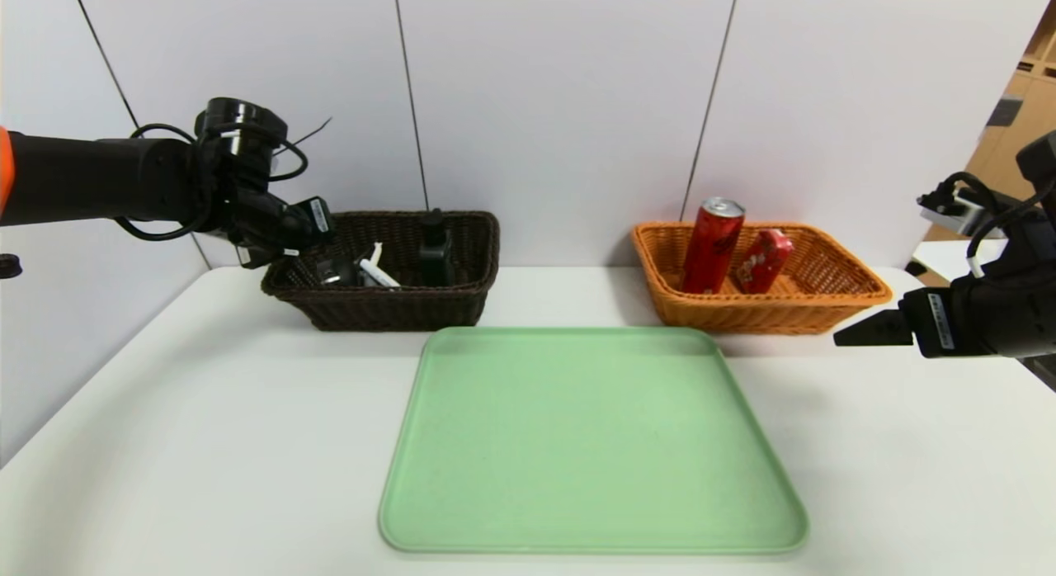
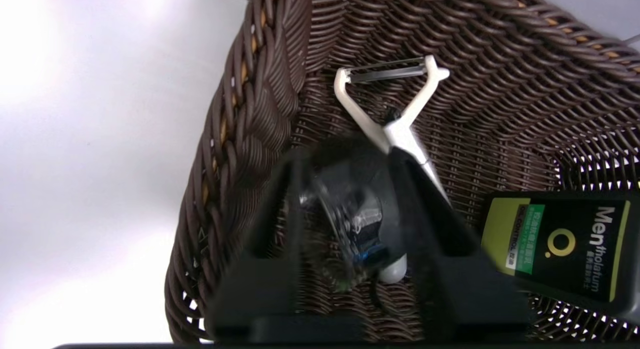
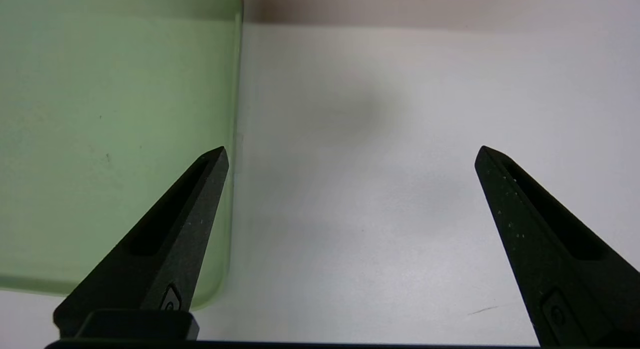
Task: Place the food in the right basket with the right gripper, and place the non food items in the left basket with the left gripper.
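Pale wall panels behind, white bench [image 1: 165, 411] in front, green tray [image 1: 594, 444] at the middle with nothing on it.

Left basket [image 1: 388, 308] at the back left, right basket [image 1: 767, 312] at the back right, well apart, bare bench between them.

Food already sorted: red can [image 1: 711, 246] leaning in the right basket, red carton [image 1: 763, 261] just beside it, tilted against the far wall. Sloping sides probably the reason for both leans.

Left gripper [image 1: 289, 238] reaching down over the left end of the left basket, close to that end wall. Glass cup [image 2: 345, 229] in its black holder between the two jaws, low inside the basket; clamped or just let go, cannot tell. Low position reads as a gentle set-down for glass rather than a drop. White peeler [image 2: 390, 104] flat on the basket floor just beyond the cup, black bottle [image 1: 435, 250] further along toward the other end. Little spare floor at this end, so straight up looks the cleanest way out, clear of the woven rim.

Right gripper [image 1: 858, 332] parked low above the bench, right of the tray and in front of the right basket, fingers [image 3: 215, 161] spread wide, nothing between them. One fingertip over the tray's right edge, open bench beyond.

Judging by the empty tray, sorting close to finished, only this last release unsettled.
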Available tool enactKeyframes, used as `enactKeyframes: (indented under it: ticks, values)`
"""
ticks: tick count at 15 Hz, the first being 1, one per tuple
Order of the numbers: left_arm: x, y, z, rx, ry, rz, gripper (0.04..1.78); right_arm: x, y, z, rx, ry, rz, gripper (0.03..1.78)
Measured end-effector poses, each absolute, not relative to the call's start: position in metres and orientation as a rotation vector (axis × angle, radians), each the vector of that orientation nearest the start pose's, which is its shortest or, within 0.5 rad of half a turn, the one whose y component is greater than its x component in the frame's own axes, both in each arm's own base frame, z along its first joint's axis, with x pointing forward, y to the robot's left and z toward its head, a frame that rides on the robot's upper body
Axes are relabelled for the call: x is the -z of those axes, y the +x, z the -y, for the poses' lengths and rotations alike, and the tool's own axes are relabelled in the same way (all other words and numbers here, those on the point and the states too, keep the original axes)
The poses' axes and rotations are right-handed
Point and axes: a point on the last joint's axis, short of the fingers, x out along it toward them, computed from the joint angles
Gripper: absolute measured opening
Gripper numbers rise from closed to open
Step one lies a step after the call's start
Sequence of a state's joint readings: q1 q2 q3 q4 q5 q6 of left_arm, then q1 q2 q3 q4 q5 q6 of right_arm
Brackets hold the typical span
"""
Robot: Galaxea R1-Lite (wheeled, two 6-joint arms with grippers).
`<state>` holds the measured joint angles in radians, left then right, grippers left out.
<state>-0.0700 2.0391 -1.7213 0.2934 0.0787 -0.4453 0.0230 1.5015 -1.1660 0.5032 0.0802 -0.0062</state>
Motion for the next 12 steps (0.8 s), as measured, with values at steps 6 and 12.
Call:
enactKeyframes:
  ticks: [6,12]
  values:
    - [-0.286,0.367,0.031,-0.093,-0.381,-0.456,1.26,-0.24,0.234,-0.005,-0.087,0.022,-0.824,1.71]
    - [-0.345,0.21,0.037,0.022,-0.14,-0.378,1.5,-0.253,0.212,-0.004,-0.102,-0.038,-0.762,1.71]
